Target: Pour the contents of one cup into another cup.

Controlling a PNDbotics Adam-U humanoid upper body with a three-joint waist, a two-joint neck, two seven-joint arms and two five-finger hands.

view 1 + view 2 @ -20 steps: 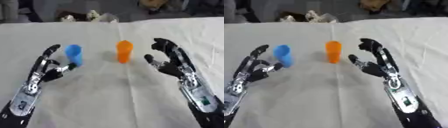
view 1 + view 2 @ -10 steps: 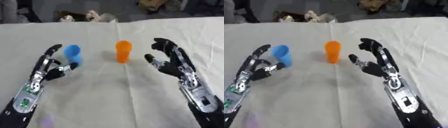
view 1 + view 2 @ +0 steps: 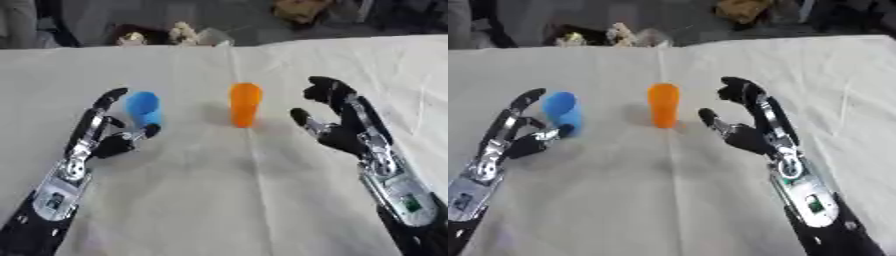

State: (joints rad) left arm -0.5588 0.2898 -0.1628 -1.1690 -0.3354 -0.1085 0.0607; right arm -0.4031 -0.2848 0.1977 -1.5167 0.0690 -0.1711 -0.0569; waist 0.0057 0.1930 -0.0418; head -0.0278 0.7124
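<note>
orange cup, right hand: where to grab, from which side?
Probably mid-body, from its right side. The orange cup stands upright and apart from the blue cup, and the right hand is already open beside it, thumb and fingers facing the wall, nothing between.

Two cups on table: left cup by left robot hand, right cup near right robot hand.

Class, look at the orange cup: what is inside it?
The orange cup stands upright on the white cloth. Its contents cannot be seen: the wall hides the inside.
</note>
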